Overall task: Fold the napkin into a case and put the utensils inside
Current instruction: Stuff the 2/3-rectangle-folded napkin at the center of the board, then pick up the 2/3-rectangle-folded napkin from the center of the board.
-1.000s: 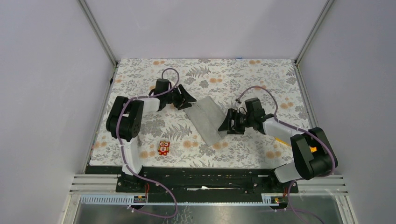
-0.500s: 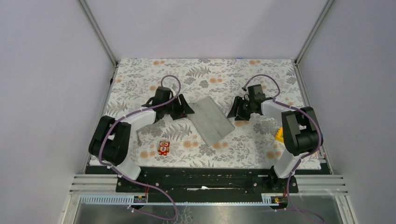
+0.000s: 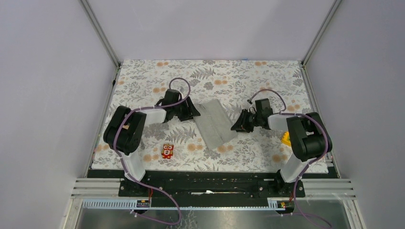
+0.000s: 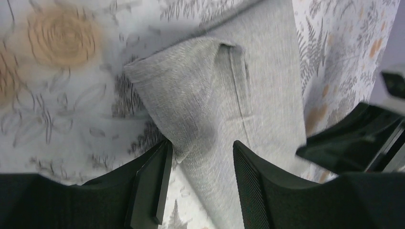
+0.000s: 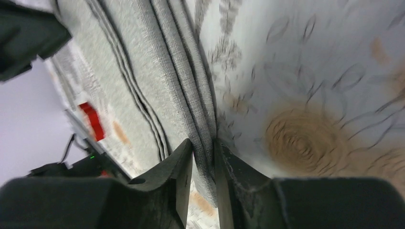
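The napkin [image 3: 217, 123] is a plain grey cloth folded into a layered strip, lying slantwise mid-table. My left gripper [image 3: 191, 112] is at its far left corner. In the left wrist view the jaws [image 4: 200, 152] stand open, with a turned-over corner of the napkin [image 4: 258, 95] between them. My right gripper [image 3: 237, 125] is at the strip's right edge. In the right wrist view it [image 5: 203, 145] is shut on the stacked folded layers [image 5: 129, 71]. The utensils are out of view.
The floral table cover [image 3: 229, 81] spans the table. A small red toy figure [image 3: 167, 151] stands at the near left, and it also shows in the right wrist view [image 5: 91, 120]. A yellow block [image 3: 286, 138] lies beside the right arm.
My right gripper swung away to the back right, then came back to the napkin's right edge and closed on it. My left arm shifted slightly, staying at the far left corner.
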You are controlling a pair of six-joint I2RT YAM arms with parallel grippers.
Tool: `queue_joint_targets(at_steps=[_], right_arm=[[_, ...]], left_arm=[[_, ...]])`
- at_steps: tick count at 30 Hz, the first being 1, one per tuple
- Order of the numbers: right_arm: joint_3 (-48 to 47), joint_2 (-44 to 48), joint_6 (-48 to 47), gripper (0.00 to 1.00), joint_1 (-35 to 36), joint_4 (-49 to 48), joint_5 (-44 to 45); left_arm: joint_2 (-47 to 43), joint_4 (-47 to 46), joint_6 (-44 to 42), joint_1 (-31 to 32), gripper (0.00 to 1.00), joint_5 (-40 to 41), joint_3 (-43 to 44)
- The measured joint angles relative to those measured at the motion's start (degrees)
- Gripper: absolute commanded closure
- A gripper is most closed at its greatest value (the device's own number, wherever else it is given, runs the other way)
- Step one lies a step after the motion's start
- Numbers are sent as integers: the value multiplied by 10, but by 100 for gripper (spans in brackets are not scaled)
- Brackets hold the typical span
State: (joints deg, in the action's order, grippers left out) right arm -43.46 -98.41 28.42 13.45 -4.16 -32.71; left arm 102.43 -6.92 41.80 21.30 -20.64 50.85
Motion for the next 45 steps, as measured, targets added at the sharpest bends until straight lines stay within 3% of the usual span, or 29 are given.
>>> queue_joint_targets(at_steps=[7, 12, 19, 21, 25, 30, 38, 45], right_arm=[[147, 56, 143, 64, 31, -156, -39], [197, 115, 199, 39, 113, -177, -18], [166, 250, 112, 1, 94, -5, 86], [151, 284, 85, 0, 80, 43, 117], [116, 321, 55, 0, 48, 125, 203], [80, 304, 49, 0, -33, 189, 271], [77, 272, 29, 0, -72, 223, 244], [77, 290, 10, 0, -72, 230, 221]], left_arm=[[91, 37, -37, -10, 41, -5, 131], [104, 73, -57, -9, 28, 11, 170], [-53, 193, -77, 28, 23, 113, 69], [-116, 236, -69, 73, 22, 150, 47], [-196, 288, -19, 238, 21, 222, 47], [-139, 363, 45, 394, 25, 309, 130], [101, 442, 62, 447, 29, 395, 318], [172, 481, 52, 448, 40, 413, 377]])
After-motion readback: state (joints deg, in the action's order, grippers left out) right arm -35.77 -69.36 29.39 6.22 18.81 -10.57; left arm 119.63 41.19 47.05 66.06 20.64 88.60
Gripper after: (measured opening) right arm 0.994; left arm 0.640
